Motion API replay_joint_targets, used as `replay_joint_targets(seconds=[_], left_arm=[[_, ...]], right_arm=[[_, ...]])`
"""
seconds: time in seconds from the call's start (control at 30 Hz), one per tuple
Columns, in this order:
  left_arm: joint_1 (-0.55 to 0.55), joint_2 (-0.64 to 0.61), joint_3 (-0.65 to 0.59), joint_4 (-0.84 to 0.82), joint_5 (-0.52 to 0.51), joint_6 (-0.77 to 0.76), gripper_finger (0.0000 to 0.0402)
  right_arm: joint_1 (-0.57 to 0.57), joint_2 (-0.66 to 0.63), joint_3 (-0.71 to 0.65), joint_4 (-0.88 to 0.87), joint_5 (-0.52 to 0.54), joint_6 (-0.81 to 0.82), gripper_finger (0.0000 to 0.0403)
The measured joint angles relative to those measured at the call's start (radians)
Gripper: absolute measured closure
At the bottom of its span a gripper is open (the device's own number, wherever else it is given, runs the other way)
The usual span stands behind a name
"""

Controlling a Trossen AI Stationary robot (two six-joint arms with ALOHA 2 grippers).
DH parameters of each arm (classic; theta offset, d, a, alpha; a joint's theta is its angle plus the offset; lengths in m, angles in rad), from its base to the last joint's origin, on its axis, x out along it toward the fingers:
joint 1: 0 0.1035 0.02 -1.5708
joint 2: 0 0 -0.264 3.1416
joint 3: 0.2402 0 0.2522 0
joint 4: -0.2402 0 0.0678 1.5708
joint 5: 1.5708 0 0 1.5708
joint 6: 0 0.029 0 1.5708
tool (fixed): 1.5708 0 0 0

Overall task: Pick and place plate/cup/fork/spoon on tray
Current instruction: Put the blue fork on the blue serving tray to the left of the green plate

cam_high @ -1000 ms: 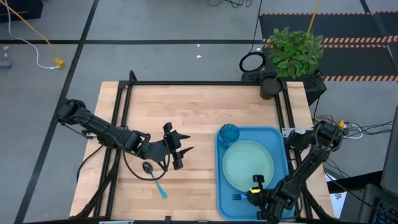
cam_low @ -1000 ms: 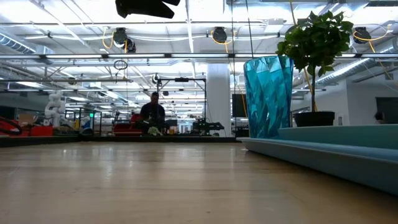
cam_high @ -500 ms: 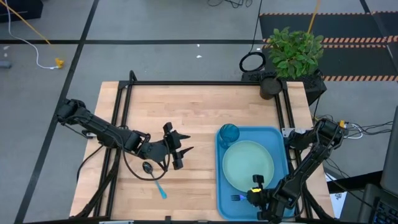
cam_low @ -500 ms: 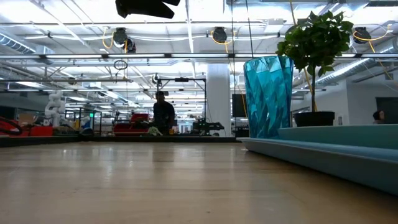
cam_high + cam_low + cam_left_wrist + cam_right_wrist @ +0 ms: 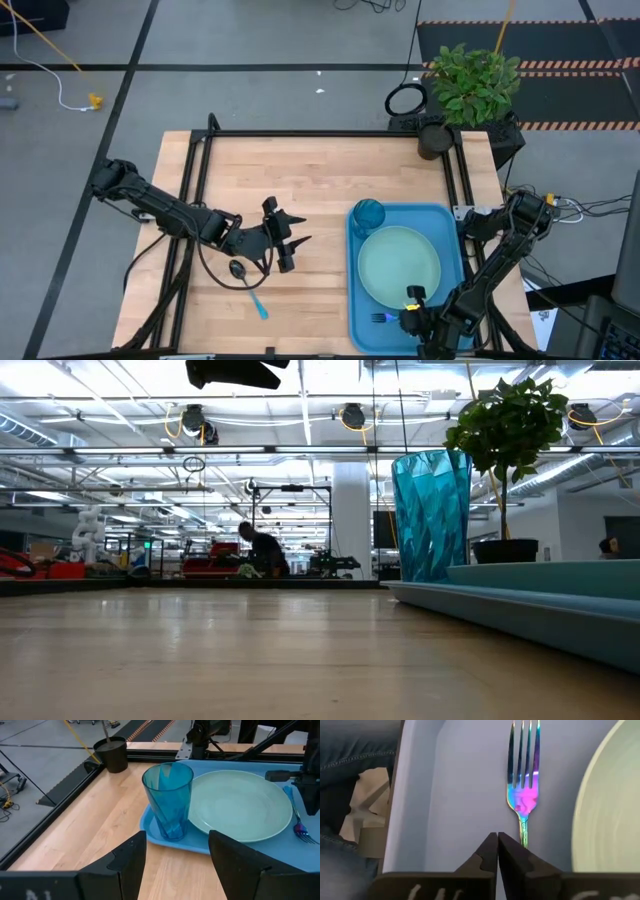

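Observation:
The blue tray (image 5: 358, 300) lies on the right half of the table. On it stand the teal cup (image 5: 367, 214), at its far left corner, and the mint-green plate (image 5: 398, 265). The fork (image 5: 522, 795) lies flat on the tray floor between the plate and the tray's near rim. The spoon (image 5: 247, 283) lies on the bare wood left of the tray. My left gripper (image 5: 285, 245) is open and empty above the table, just right of the spoon, facing the cup (image 5: 167, 800). My right gripper (image 5: 497, 845) is shut over the tray's near end, by the fork's handle. My right gripper's shut fingers (image 5: 512, 857) stand right beside the fork's handle (image 5: 523, 834), which runs behind one finger. I cannot tell whether they touch it. The fork lies flat on the tray.
A potted plant (image 5: 470, 85) stands at the table's far right corner, beyond the tray. Bare wood spreads over the table's far and left parts. A black frame rail (image 5: 320, 133) runs along the table's edges. A person moves in the room behind the table (image 5: 262, 550).
My right gripper has drawn back a little toward the table's near edge and has shut. The fork has stayed in place on the tray.

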Motion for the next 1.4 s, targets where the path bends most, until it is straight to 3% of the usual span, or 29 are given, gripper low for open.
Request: replay_joint_targets(seconds=[0.43, 1.4], left_arm=[[0.000, 0.000, 0.000, 0.000, 0.000, 0.005, 0.0186], [0.000, -0.001, 0.000, -0.001, 0.000, 0.006, 0.0186]], right_arm=[[-0.002, 0.051, 0.001, 0.024, -0.027, -0.023, 0.0403], [-0.020, 0.065, 0.002, -0.018, 0.025, -0.010, 0.0403]])
